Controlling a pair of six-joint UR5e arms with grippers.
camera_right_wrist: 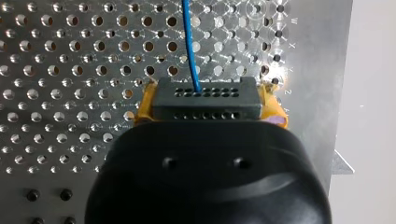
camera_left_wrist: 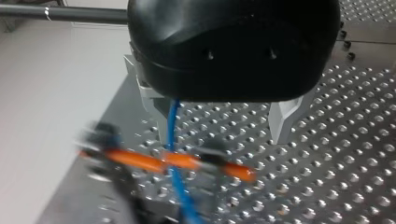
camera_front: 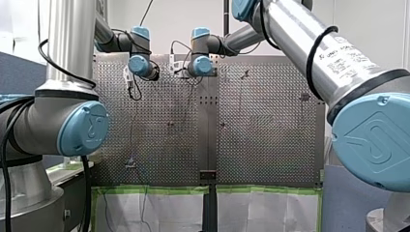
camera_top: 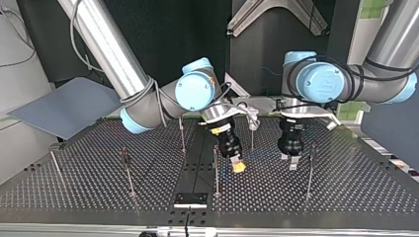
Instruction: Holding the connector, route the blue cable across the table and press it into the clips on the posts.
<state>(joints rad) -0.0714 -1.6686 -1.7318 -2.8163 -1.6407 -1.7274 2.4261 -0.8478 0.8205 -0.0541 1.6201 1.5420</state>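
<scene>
While my right fingers (camera_right_wrist: 142,111) clamp the connector (camera_right_wrist: 205,100), my left fingers (camera_left_wrist: 284,119) seemingly stand apart.

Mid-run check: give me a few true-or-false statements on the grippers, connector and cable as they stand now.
1. My right gripper is shut on the connector. True.
2. My left gripper is clamped on the cable. False: its fingers stand apart, and the cable passes beside one of them.
3. The cable runs out of the connector. True.
4. My right gripper's pads are black. False: they are yellow.
5. Posts stand on the table. True.
</scene>
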